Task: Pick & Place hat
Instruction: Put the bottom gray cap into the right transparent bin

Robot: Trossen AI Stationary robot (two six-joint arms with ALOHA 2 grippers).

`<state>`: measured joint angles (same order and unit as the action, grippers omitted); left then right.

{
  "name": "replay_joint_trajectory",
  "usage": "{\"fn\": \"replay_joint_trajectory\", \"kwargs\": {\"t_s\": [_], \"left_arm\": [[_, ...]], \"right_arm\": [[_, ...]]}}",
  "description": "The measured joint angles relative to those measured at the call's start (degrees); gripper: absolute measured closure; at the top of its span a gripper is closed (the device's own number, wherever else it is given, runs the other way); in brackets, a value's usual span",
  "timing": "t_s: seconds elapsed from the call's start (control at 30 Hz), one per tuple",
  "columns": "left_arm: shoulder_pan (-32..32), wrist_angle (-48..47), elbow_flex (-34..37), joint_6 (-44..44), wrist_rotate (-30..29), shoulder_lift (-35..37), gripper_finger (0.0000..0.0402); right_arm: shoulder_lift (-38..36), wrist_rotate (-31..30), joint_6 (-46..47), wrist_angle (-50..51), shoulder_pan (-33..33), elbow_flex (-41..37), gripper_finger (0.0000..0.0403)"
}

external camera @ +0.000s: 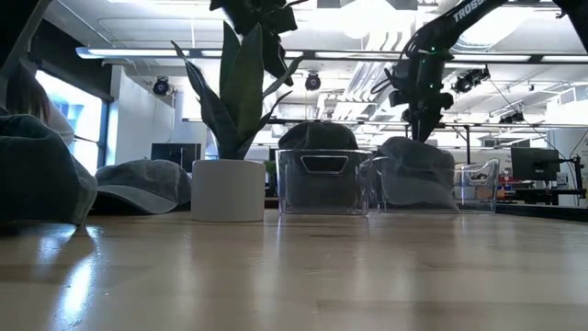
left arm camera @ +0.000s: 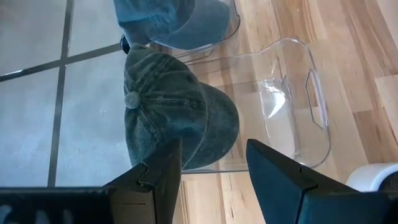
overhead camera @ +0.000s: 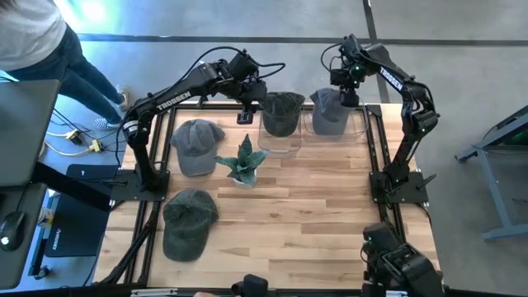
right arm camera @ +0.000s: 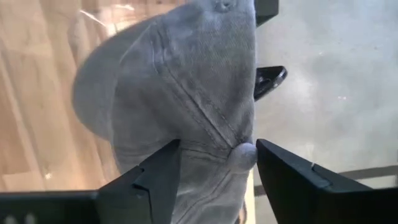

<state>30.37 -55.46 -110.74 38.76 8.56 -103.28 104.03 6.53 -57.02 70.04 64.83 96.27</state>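
your right gripper (overhead camera: 350, 97) hangs over the far right of the table, directly above a grey-blue cap (overhead camera: 330, 111) that sits in a clear bin (overhead camera: 360, 124) at the table's far edge. in the right wrist view its fingers (right arm camera: 155, 180) are about half open, one over the cap's crown and one at its edge, with the crown button (right arm camera: 244, 154) showing between them; whether the pads touch the fabric you cannot tell. your left gripper (overhead camera: 246, 111) hovers just beside the neighbouring clear bin (overhead camera: 279, 142), which holds a dark green cap (overhead camera: 282, 113). in the left wrist view those fingers (left arm camera: 283, 177) also stand about half open, holding nothing, with the green cap (left arm camera: 177, 118) just beyond their tips. the two bins stand side by side, touching or nearly so.

two more caps lie loose on the wood on your left side: a grey-blue one (overhead camera: 195, 146) near the left arm's base, and a dark green one (overhead camera: 187, 221) nearer the front edge. a small potted plant (overhead camera: 242, 162) in a white pot stands between the loose caps and the bins. a person in jeans (overhead camera: 78, 70) stands off the table's far left corner.
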Motion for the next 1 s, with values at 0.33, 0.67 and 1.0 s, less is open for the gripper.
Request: {"fn": "replay_joint_trajectory", "kwargs": {"t_s": [0.33, 0.67, 1.0], "left_arm": [[0.0, 0.0, 0.0, -0.6, 0.0, 0.0, 0.0228], [0.0, 0.0, 0.0, -0.7, 0.0, 0.0, 0.0228], [0.0, 0.0, 0.0, -0.7, 0.0, 0.0, 0.0228]], "right_arm": [[0.0, -2.7, -0.7, 1.7, 0.1, 0.0, 0.0334], [-0.9, -5.1, -5.0, 0.9, -0.2, 0.0, 0.0361], [-4.6, -10.9, -13.1, 0.4, -5.5, 0.0, 0.0360]]}}
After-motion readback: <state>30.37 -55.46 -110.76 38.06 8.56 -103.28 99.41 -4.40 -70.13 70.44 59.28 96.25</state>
